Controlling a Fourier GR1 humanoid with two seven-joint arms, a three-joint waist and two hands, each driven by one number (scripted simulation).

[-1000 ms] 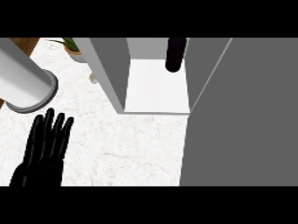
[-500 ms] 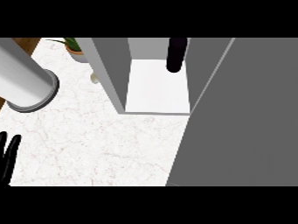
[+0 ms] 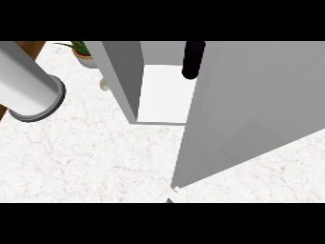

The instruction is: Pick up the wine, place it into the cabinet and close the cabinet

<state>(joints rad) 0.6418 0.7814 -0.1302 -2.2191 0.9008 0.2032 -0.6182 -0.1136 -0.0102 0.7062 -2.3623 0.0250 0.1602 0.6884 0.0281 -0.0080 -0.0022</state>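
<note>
Neither hand shows in the head view, so whether either is released or clenched cannot be told. The wine bottle (image 3: 193,59) stands upright inside the cabinet (image 3: 123,71). The grey cabinet door (image 3: 263,105) swings across the opening. A white cylinder (image 3: 20,86) and a potted plant (image 3: 84,52) sit to the cabinet's left on the marble counter (image 3: 87,157).

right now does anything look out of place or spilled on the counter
Nothing stands out. The wine bottle stands upright inside the cabinet, and the cabinet door is partly swung across the opening. The counter shows no spill. A potted plant sits upright behind.
</note>
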